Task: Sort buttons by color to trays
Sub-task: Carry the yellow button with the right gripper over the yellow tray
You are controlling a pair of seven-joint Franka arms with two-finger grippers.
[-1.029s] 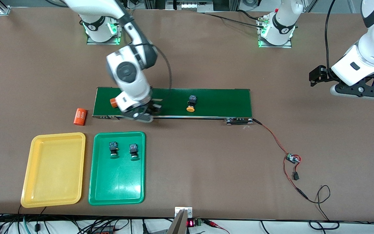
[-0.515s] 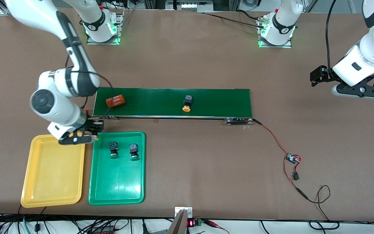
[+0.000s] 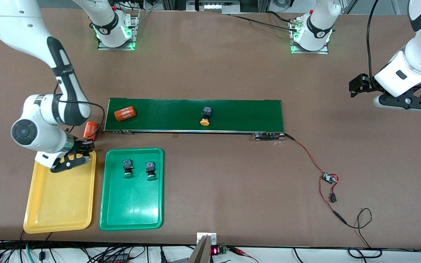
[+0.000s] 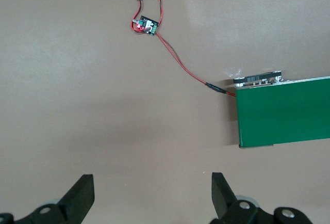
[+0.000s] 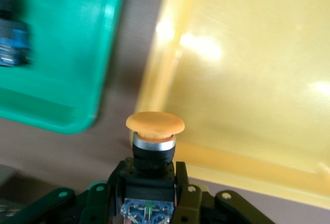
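My right gripper (image 3: 72,160) hangs over the corner of the yellow tray (image 3: 60,204) that lies closest to the conveyor. It is shut on the black-and-blue body of a button (image 5: 154,131) with a yellow-orange cap, seen in the right wrist view above the tray's rim (image 5: 247,79). A second yellow-orange button (image 3: 205,117) lies on the belt. Two green-capped buttons (image 3: 128,168) (image 3: 150,170) lie in the green tray (image 3: 132,208). My left gripper (image 4: 152,195) waits open over bare table past the conveyor's end, at the left arm's end.
The dark-green conveyor belt (image 3: 239,113) runs across the middle of the table. An orange "4680" cylinder (image 3: 125,113) lies on it, and another (image 3: 90,130) lies on the table beside its end. A red-black wire with a small board (image 3: 329,178) trails from the belt.
My right arm swung from the conveyor to above the yellow tray, carrying the button. The cylinder and the button on the belt drifted toward the right arm's end. The left arm stayed still.
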